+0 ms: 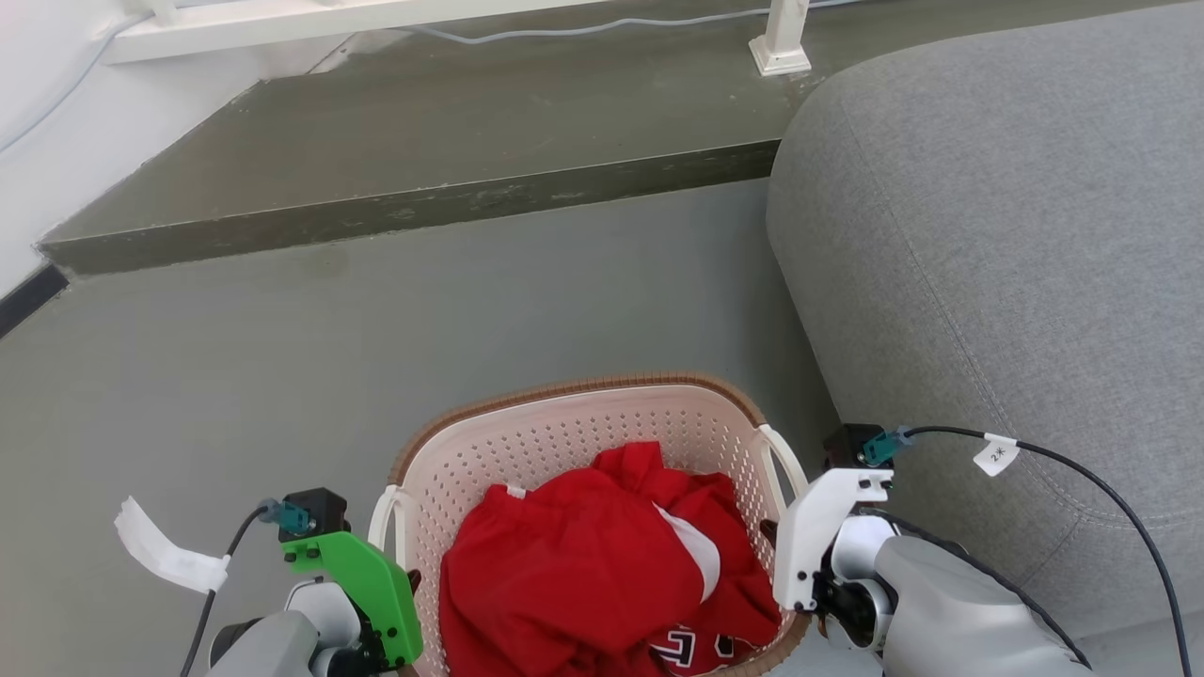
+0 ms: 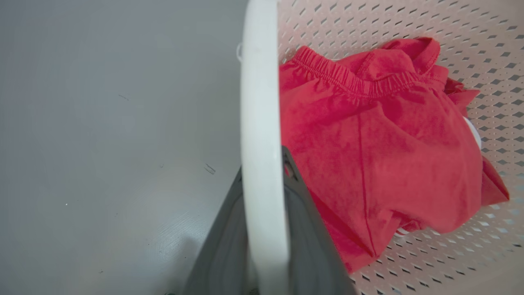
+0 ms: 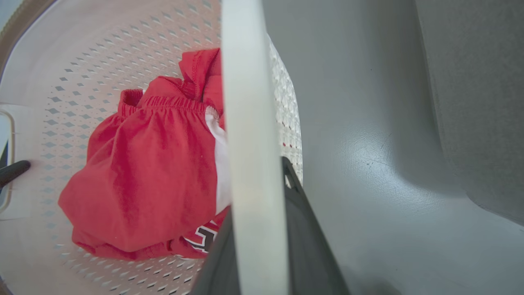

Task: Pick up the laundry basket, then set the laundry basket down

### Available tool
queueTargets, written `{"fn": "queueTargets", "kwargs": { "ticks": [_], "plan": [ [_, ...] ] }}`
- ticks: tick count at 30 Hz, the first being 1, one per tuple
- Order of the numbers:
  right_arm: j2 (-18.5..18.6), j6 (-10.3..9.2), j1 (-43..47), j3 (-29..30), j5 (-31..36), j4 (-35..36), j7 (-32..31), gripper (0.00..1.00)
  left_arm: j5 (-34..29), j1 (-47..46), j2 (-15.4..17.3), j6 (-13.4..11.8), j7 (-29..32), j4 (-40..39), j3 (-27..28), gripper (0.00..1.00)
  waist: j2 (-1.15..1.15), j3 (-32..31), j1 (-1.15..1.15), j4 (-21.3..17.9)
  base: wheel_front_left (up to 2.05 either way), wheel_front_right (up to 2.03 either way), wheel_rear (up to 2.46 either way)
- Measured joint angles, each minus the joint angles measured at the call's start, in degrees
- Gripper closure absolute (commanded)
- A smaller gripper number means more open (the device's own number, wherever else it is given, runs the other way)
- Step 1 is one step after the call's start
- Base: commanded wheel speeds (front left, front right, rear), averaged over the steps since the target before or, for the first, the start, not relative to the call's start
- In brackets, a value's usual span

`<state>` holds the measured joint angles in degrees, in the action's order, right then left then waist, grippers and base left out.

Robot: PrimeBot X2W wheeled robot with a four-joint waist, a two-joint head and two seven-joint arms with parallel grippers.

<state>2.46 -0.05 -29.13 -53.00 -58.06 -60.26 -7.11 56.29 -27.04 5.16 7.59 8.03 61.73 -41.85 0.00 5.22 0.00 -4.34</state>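
Laundry basket (image 1: 564, 428): on or just above floor (image 1: 282, 376), beside grey sofa (image 1: 988, 235); red garment (image 1: 564, 564) inside. Left tool (image 2: 264, 164), right tool (image 3: 262, 176): each clamped on a side handle (image 2: 262, 102). Step: pick-up. Next: level, even lift, then lowering

Your right gripper (image 3: 262, 192) has its two dark fingers closed on either side of the white loop handle (image 3: 245, 102) at the right end of the laundry basket (image 3: 82, 53). Left of the handle you look into the perforated cream tub. A crumpled red garment (image 3: 151, 176) with a white panel lies there, and a dark fingertip of the left gripper (image 3: 12, 172) pokes in at the left wall. Right of the handle is grey floor (image 3: 368, 143), with the grey sofa (image 3: 479, 102) beyond.
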Motion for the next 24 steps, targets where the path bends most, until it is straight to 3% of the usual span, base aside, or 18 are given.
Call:
{"fn": "queueTargets", "kwargs": {
  "ticks": [24],
  "plan": [
    [0.1,-0.54,-4.7,-0.8,0.1,1.3,2.6,1.0,-0.1,-2.4,2.1,0.0,-3.9,-2.8,0.6,1.0,0.0,5.8,0.0,-0.1,0.0,0.0,0.0]
  ]
}}
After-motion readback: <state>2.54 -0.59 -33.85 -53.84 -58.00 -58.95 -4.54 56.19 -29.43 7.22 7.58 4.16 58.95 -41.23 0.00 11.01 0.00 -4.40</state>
